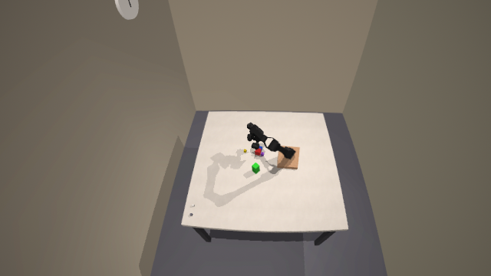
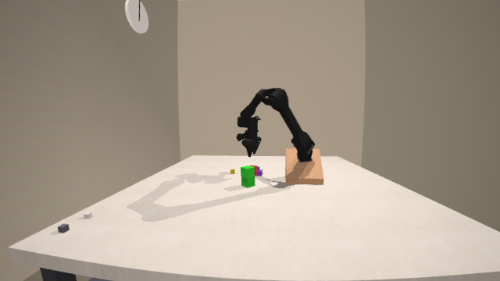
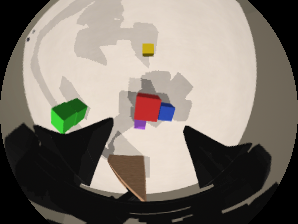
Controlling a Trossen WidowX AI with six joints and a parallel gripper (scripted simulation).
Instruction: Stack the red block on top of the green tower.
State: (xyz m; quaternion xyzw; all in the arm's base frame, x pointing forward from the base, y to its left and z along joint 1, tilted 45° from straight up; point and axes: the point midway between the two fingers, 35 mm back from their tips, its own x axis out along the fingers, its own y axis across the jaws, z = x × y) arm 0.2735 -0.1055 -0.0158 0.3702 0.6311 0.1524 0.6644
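The red block (image 1: 258,152) (image 2: 255,168) (image 3: 147,106) lies on the white table, touching a blue block (image 3: 166,112) (image 1: 261,148) and a purple block (image 1: 262,154) (image 2: 259,172) (image 3: 139,124). The green tower (image 1: 255,168) (image 2: 248,176) (image 3: 67,115) stands upright, a short way in front of them. My gripper (image 2: 250,150) (image 3: 150,125) (image 1: 255,146) is open and empty. It hangs above the red block, fingers pointing down, one on each side of it in the wrist view.
A small yellow block (image 1: 245,151) (image 2: 232,171) (image 3: 148,48) lies left of the cluster. The arm's wooden base plate (image 1: 291,162) (image 2: 305,172) (image 3: 133,172) sits to the right. A white cube (image 2: 87,215) and a grey cube (image 2: 63,228) lie near the table's front left corner.
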